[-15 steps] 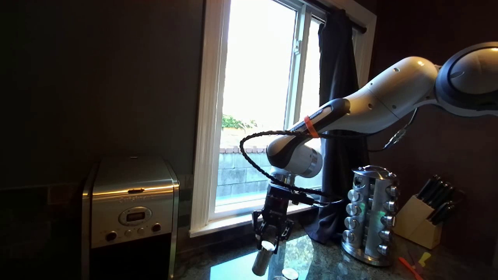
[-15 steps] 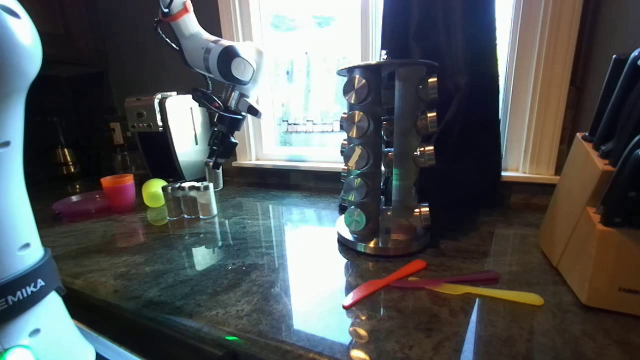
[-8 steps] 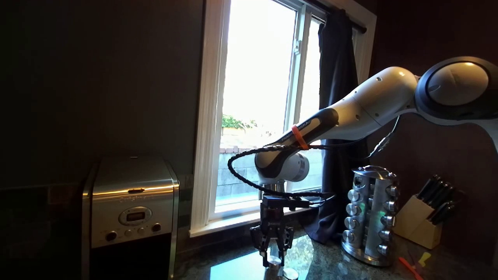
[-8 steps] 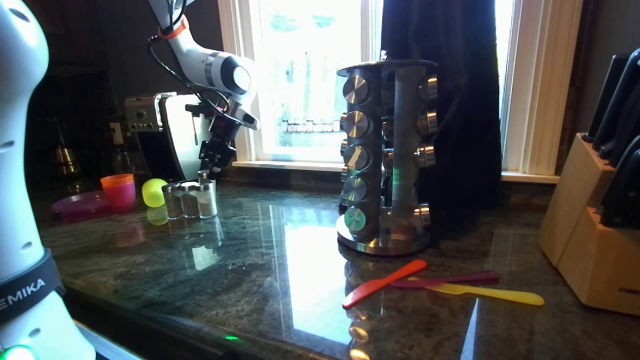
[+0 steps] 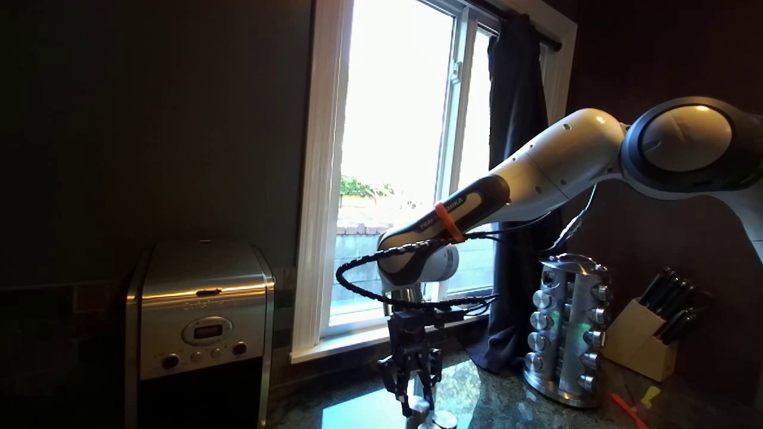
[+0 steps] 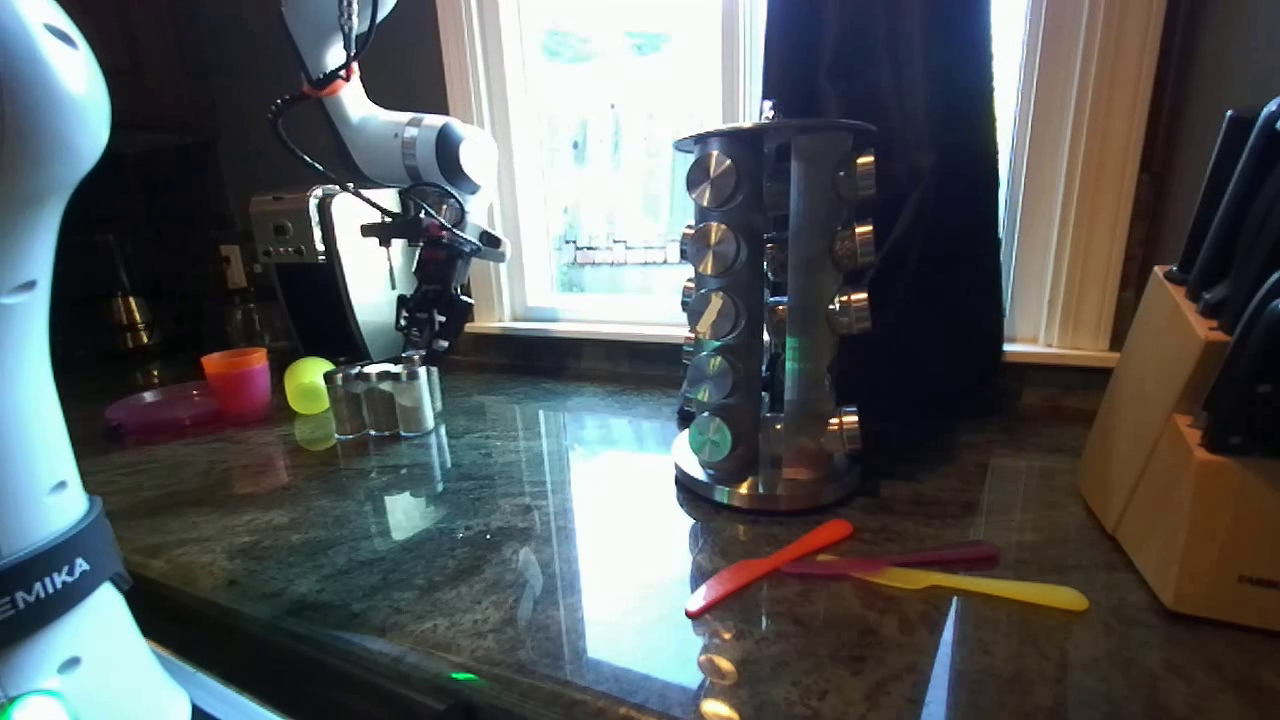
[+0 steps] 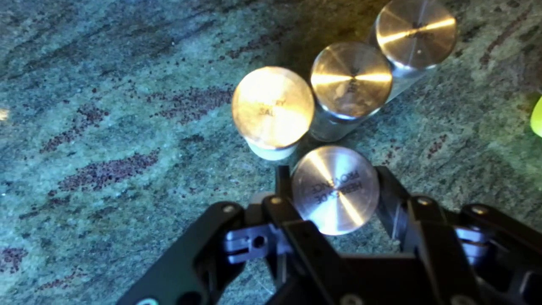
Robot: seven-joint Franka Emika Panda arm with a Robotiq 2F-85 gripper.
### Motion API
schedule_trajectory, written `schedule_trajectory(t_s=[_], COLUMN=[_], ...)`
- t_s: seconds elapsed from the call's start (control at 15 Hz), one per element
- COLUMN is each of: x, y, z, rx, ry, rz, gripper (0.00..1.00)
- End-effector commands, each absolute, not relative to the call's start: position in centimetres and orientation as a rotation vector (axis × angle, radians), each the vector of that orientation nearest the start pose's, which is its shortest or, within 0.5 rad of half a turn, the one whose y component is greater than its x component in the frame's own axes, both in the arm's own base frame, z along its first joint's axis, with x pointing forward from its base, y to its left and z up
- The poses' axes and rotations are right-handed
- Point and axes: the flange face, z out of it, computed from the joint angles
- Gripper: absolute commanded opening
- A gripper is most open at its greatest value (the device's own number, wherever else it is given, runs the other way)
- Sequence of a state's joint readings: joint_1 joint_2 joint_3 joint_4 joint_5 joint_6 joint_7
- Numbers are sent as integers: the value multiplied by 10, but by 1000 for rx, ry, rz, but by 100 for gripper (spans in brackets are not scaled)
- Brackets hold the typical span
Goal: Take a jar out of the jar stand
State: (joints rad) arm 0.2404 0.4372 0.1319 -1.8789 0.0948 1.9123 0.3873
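Hemmed in at the claw [image 7: 334, 186] along one side by a row of three jars [image 7: 351, 80], just beside the clamped jar [image 7: 335, 192]. Backed in an exterior view by a boxy silver appliance [image 6: 345, 270]; fenced beyond the row by a yellow-green thing [image 6: 309, 386], stacked cups [image 6: 240, 388] and a purple plate [image 6: 150, 406]. Passable over the table [image 6: 540, 460] between the row and the jar stand [image 6: 808, 260]. Blocked at the latter, with the curtain [image 6: 910, 250] behind. Passable in front above three flat spreaders [image 6: 930, 556], up to the knife block [image 6: 1150, 420].
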Motion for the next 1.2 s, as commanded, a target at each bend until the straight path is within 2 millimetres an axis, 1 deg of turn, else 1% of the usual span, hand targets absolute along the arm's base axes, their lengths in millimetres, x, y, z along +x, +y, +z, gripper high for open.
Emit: schedule_trajectory(t_s=[0.0,0.07,0.13,0.2,0.33,0.4,0.6,0.73,0.87,1.0,1.13], x=[547,546,546,546,544,544,542,540,532,521,504], y=[223,224,225,227,233,236,249,258,266,268,268], z=[251,251,251,252,257,261,279,298,328,361,395], rx=[-3130,-3133,-3131,-3134,-3120,-3135,-3183,-3223,-3256,-3286,-3253], ry=[65,60,54,48,37,29,-32,-75,-101,-139,-179], rz=[680,683,682,676,681,669,600,518,406,303,259], gripper=[25,56,76,81,96,100,100,100,100,100,100])
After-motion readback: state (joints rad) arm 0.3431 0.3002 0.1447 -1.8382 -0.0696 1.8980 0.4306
